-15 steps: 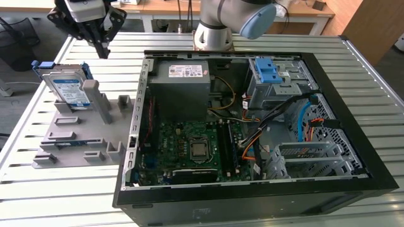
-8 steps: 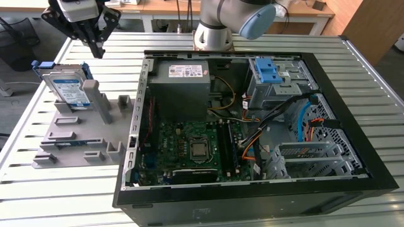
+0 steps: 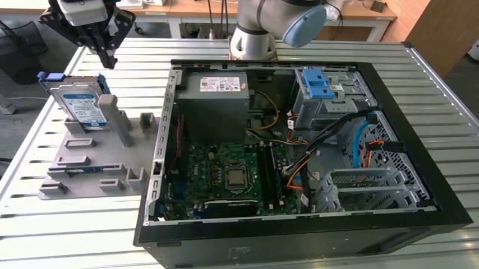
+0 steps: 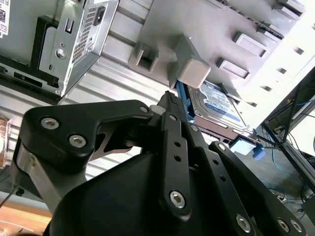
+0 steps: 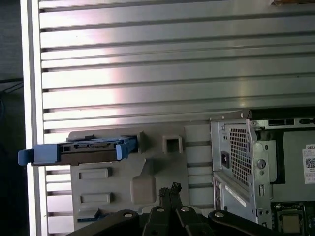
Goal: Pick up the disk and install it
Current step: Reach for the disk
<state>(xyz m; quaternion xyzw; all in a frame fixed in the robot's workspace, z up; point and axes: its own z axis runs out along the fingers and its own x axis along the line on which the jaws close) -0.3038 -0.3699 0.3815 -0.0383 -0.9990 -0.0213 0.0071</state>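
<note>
I am a robot arm. My gripper (image 3: 107, 60) hangs over the far end of a grey fixture plate (image 3: 105, 154), its two fingers pressed together with nothing between them.

The task has hardly begun: the disk (image 3: 81, 103) is neither picked up nor installed. It stands upright on its edge on the plate, on the exterior view's left of an open computer case (image 3: 299, 241) and apart from it. Everything stands on a slatted metal table (image 3: 45, 235). My fingertips are above the disk and slightly beyond it, not touching.

The disk is a flat silver rectangle. Its white-and-blue label faces sideways, and a blue plastic frame hugs its edges, with blue tabs at the top. In the first wrist view the disk (image 5: 81, 150) appears edge-on, thin and dark between blue ends.
</note>
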